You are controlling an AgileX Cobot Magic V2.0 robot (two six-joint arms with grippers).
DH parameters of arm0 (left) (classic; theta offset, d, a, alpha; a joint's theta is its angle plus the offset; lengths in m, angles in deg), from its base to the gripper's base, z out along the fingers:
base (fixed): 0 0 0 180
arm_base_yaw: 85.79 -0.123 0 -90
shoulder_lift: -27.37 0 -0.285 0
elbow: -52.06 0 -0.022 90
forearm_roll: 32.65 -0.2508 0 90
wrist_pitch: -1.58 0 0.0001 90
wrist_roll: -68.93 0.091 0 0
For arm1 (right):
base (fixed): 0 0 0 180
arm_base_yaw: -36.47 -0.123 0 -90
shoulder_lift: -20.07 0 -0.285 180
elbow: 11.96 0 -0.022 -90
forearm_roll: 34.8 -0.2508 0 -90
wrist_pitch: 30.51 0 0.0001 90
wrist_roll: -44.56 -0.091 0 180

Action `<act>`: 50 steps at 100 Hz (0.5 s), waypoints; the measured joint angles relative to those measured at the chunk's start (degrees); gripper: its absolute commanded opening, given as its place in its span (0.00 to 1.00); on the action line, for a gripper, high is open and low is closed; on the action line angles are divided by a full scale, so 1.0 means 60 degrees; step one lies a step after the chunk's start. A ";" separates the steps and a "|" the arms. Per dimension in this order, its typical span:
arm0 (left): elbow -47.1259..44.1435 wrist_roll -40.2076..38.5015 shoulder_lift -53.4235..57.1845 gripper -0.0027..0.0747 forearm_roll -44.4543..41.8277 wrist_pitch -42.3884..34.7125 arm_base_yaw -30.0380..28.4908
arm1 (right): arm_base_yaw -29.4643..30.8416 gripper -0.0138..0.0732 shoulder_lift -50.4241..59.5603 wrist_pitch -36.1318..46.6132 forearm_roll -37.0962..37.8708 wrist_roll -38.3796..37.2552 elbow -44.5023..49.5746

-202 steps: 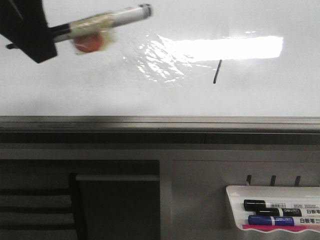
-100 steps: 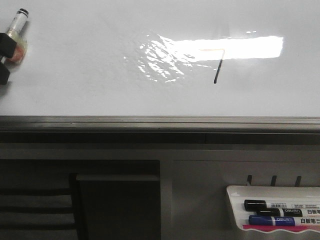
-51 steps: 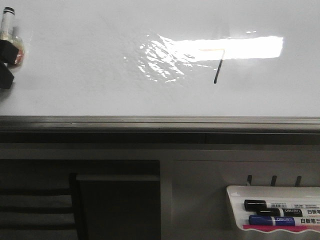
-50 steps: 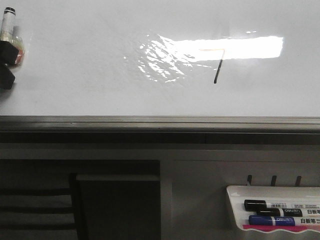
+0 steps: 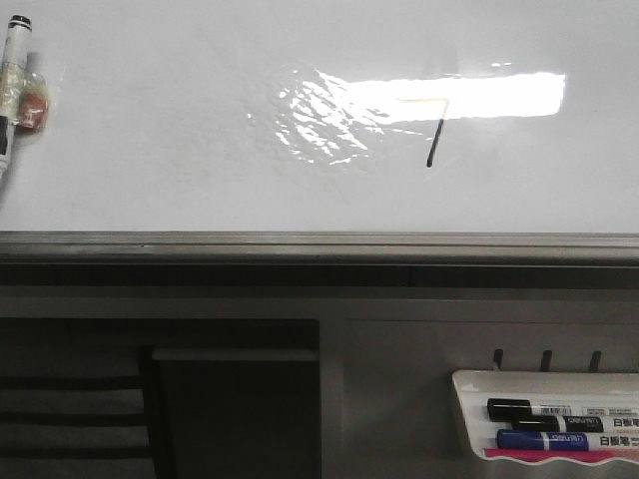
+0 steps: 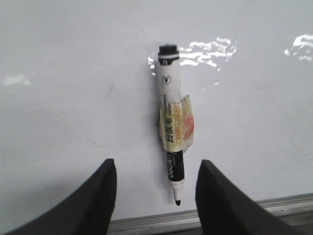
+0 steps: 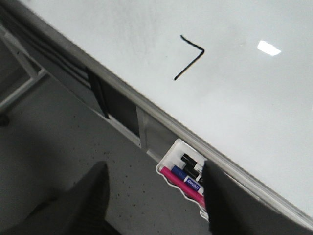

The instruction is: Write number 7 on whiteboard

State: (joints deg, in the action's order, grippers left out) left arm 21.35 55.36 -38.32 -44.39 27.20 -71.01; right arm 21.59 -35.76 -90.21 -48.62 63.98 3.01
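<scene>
The number 7 (image 5: 434,130) is drawn on the whiteboard (image 5: 150,150), with a dark downstroke and a faint top bar in the glare. It shows clearly in the right wrist view (image 7: 190,58). A black-and-white marker (image 5: 12,70) with yellow tape round it lies on the board at the far left. In the left wrist view the marker (image 6: 171,117) lies free on the board (image 6: 73,98). My left gripper (image 6: 156,205) is open, its fingers on either side of the marker's tip without touching it. My right gripper (image 7: 154,205) is open and empty above the floor.
A grey metal rail (image 5: 319,242) runs along the board's near edge. A white marker tray (image 5: 469,419) hangs below at the right and holds black, blue and pink markers (image 5: 544,439). It also shows in the right wrist view (image 7: 166,169).
My left gripper has let go of the marker and drawn back out of the front view. The marker now lies alone at the board's left edge.
</scene>
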 measured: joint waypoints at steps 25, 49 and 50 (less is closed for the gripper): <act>0.0008 0.1042 0.2189 0.48 0.0326 0.1955 0.0532 | 0.0000 0.36 0.1220 0.1723 0.1246 -0.1598 0.1599; -0.0192 0.1666 0.3301 0.45 0.1187 0.2566 0.1050 | 0.0000 0.12 0.2274 0.2932 0.1338 -0.1881 0.3297; -0.0213 0.1693 0.3305 0.43 0.1187 0.2545 0.1071 | 0.0000 0.10 0.2292 0.2961 0.1338 -0.1899 0.3353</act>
State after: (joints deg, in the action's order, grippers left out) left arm 20.07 65.52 -18.49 -37.27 42.47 -64.58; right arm 21.59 -22.01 -72.44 -40.59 52.59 23.13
